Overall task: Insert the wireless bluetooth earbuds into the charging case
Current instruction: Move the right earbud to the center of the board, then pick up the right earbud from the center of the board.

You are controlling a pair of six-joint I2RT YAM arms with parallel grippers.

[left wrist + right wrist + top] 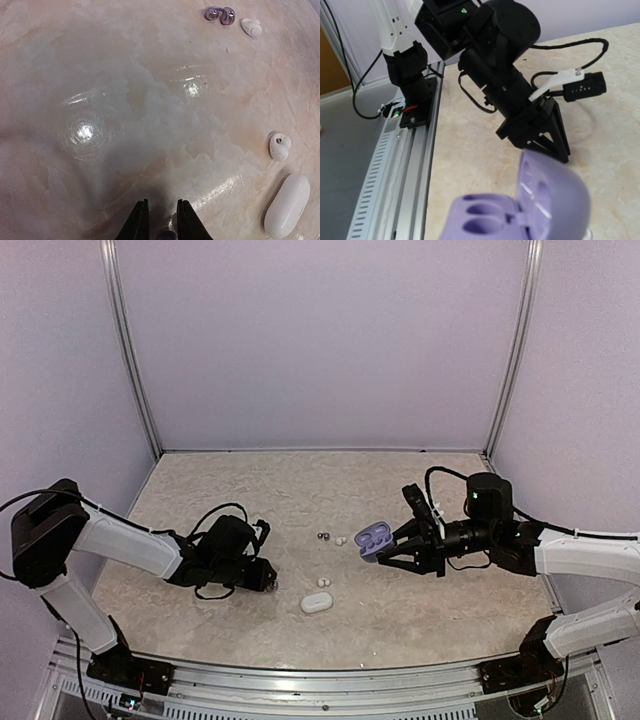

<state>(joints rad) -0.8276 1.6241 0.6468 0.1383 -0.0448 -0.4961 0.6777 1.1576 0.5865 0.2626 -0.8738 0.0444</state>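
My right gripper (388, 546) is shut on a lilac charging case (373, 538), held above the table with its lid open. The right wrist view shows two empty sockets in that case (520, 210). One shiny dark clip-shaped earbud lies on the table, with a cream earbud (251, 27) just beside it. Another cream earbud (280, 146) lies close to a shut white case (287, 205). My left gripper (161, 222) hovers low over the table, right at another dark earbud. Its fingers stand narrowly apart, with nothing gripped between them.
The marbled tabletop (300, 490) is walled in by pale panels on three sides. An aluminium rail (330, 680) runs along the near edge, carrying both arm bases. The left arm's black wrist and cables (510, 90) show in the right wrist view, facing the lilac case.
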